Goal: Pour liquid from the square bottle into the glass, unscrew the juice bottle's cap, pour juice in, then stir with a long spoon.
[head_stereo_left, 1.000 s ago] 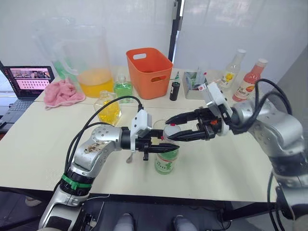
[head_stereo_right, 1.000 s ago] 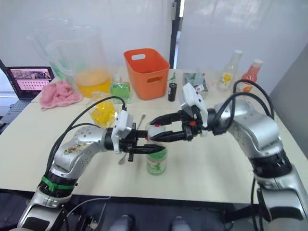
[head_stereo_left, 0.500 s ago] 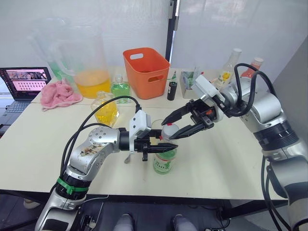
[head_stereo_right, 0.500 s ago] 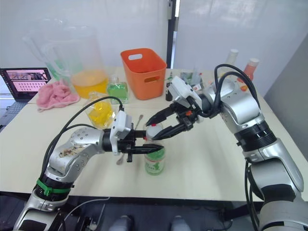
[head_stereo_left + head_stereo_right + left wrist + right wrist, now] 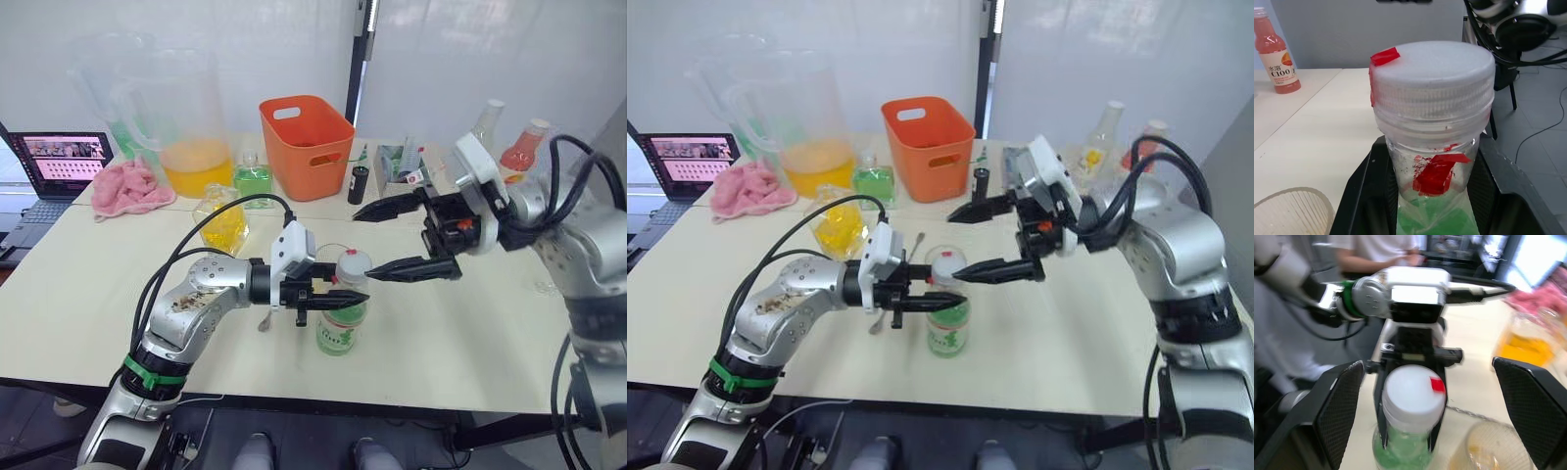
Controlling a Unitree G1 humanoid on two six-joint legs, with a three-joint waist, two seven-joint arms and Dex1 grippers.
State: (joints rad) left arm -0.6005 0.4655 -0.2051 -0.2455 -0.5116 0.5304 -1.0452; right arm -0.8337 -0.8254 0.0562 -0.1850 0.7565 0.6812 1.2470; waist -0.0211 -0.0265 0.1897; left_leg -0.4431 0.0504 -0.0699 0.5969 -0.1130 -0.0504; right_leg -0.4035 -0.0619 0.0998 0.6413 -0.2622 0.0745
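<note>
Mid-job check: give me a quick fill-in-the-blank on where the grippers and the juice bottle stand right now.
1. The left gripper is shut on the ____ just below its cap.
2. The right gripper has its fingers ____, clear of the cap.
3. The cap is still ____ the bottle.
4. The glass stands just ____ the bottle, on the far side from the robot.

Missing words: juice bottle; open; on; behind
</note>
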